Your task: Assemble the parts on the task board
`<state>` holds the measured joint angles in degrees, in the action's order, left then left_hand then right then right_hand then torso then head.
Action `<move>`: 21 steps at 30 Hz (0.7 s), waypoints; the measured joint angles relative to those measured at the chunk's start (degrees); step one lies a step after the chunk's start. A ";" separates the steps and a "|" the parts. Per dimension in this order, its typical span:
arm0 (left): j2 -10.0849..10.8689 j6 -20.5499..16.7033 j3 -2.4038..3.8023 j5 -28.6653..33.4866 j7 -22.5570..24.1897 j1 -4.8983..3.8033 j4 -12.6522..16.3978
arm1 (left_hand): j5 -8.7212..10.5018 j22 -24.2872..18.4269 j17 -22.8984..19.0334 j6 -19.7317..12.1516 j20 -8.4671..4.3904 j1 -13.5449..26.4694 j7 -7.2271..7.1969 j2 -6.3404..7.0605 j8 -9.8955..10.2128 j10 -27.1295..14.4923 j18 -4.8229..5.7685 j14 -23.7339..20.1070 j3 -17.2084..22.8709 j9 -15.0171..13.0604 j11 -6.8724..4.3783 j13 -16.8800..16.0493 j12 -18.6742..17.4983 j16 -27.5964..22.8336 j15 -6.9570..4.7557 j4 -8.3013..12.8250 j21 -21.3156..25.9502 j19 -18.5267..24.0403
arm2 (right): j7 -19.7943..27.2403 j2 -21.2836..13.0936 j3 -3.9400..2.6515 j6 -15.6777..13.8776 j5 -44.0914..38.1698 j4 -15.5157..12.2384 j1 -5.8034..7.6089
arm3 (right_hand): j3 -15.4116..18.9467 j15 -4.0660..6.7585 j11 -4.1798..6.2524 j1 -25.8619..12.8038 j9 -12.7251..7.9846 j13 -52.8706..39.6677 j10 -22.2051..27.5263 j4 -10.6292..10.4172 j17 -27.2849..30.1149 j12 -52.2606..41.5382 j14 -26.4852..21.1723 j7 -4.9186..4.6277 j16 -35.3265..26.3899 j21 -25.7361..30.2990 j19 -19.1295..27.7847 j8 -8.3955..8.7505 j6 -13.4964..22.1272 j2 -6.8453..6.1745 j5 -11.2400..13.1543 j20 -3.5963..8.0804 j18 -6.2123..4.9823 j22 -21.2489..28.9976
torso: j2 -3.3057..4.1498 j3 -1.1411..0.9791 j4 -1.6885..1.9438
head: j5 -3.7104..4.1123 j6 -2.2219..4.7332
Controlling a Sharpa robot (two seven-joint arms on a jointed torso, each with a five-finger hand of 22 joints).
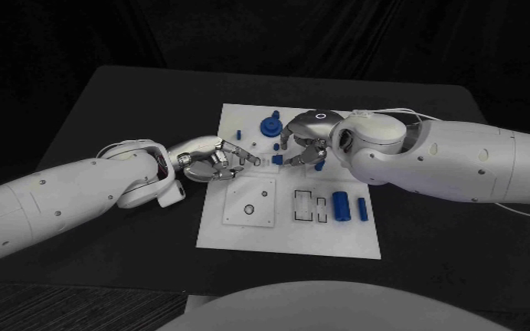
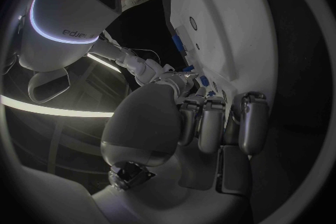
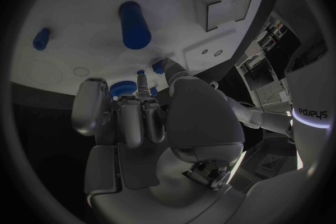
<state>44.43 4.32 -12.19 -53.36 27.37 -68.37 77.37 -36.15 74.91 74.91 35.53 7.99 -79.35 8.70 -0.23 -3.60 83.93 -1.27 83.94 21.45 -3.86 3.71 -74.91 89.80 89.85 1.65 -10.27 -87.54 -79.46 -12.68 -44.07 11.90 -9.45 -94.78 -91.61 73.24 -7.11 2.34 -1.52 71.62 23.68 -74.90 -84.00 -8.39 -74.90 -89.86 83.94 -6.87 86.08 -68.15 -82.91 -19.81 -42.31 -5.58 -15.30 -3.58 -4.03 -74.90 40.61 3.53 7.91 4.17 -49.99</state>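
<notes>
The white rectangular task board (image 1: pixel 289 224) lies at table centre. The left silver hand (image 1: pixel 215 160) hovers at its 10 o'clock edge, fingers curled; contents cannot be told. The right silver hand (image 1: pixel 304 141) hovers beside a small blue part (image 1: pixel 277 159) above the board's 12 o'clock area. A blue cylinder (image 1: pixel 341 205) lies at 3 o'clock.

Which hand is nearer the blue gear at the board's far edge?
Right. The right hand sits just beside the blue gear; the left hand lies farther off, at the task board's left edge.
</notes>
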 measured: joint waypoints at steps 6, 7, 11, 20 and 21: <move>-0.08 0.02 0.00 0.00 0.03 0.00 -0.05 | 0.00 0.00 0.00 0.20 0.00 0.00 -0.20 0.00 0.00 0.00 0.00 0.00 0.00 0.00 0.00 0.00 0.00 0.00 0.00 0.00 0.00 0.00 | 0.10 0.45 0.01 -0.05 0.00 0.25 -0.35 | 0.39 0.00 0.00 0.00 0.22 0.00 0.00 -0.07 0.00 0.00 0.00 0.29 0.00 0.00 0.00 0.00 -1.29 0.00 1.22 0.00 0.00 -0.03 | 0.05 0.01 0.03 | -0.03 0.00; -0.10 0.02 0.00 0.00 0.04 0.00 -0.05 | 0.00 0.00 0.00 0.20 0.00 0.00 -0.20 0.00 0.00 0.00 0.00 0.00 0.00 0.00 0.00 0.00 0.00 0.00 0.00 0.00 0.00 0.00 | 0.12 0.53 0.01 -0.09 0.00 0.31 -0.39 | 0.39 0.00 0.00 0.00 0.26 0.00 0.00 -0.07 0.00 0.00 0.00 0.33 0.00 0.00 0.00 0.00 -1.34 0.00 1.22 0.00 0.00 -0.05 | 0.05 0.01 0.04 | -0.03 0.00; -0.13 0.04 0.00 -0.01 0.05 0.00 -0.07 | 0.00 0.00 0.00 0.20 0.00 0.00 -0.20 0.00 0.00 0.00 0.00 0.00 0.00 0.00 0.00 0.00 0.00 0.00 0.00 0.00 0.00 0.00 | 0.20 0.87 0.02 -0.36 0.00 0.50 -0.47 | 0.39 0.00 0.00 0.00 0.35 0.00 0.00 -0.07 0.00 0.00 0.00 0.30 0.00 0.00 0.00 -0.17 -1.70 0.00 1.21 0.00 0.00 -0.05 | 0.05 0.02 0.04 | -0.14 0.00; -0.17 0.13 0.00 -0.01 0.06 0.00 -0.08 | 0.00 0.00 -0.01 0.33 0.02 0.00 -0.07 0.00 -0.23 0.00 0.01 0.00 0.00 0.01 0.00 0.00 0.00 0.00 0.00 0.00 0.24 0.02 | 0.31 1.51 0.01 -0.61 0.00 0.89 -0.51 | 0.39 0.00 0.00 0.34 0.71 0.00 0.00 -0.07 0.00 0.00 0.00 0.53 0.00 0.00 0.00 -0.28 -2.35 0.34 -0.63 0.00 0.00 -0.04 | 0.05 0.04 0.07 | 0.02 0.00; -0.17 0.15 0.00 -0.01 0.06 0.00 -0.08 | 0.00 0.00 0.00 0.41 0.18 0.00 0.01 0.00 -0.23 0.00 0.00 0.00 0.00 0.01 0.00 0.00 0.00 0.00 0.00 0.00 0.24 0.18 | 0.33 1.60 0.01 -0.62 0.00 0.92 -0.51 | 0.39 0.00 0.00 0.47 0.79 0.00 0.00 -0.07 0.00 0.00 0.00 0.74 0.00 0.00 0.00 -0.28 -2.56 0.47 -1.31 0.00 0.00 -0.04 | 0.05 0.04 0.06 | 0.02 0.00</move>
<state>44.26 4.48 -12.19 -53.37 27.43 -68.36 77.28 -36.15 74.91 74.91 35.94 8.17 -79.34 8.71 -0.23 -3.83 83.93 -1.27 83.95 21.44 -3.85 3.71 -74.91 89.80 89.85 1.65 -10.27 -87.30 -79.28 -12.35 -42.47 11.92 -10.07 -94.78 -90.68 72.73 -6.72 2.34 -1.52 72.09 24.48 -74.90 -84.00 -8.46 -74.90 -89.86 83.94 -6.13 86.08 -68.15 -82.91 -20.09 -44.87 -5.11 -16.61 -3.58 -4.03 -74.94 40.66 3.58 7.97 4.19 -49.99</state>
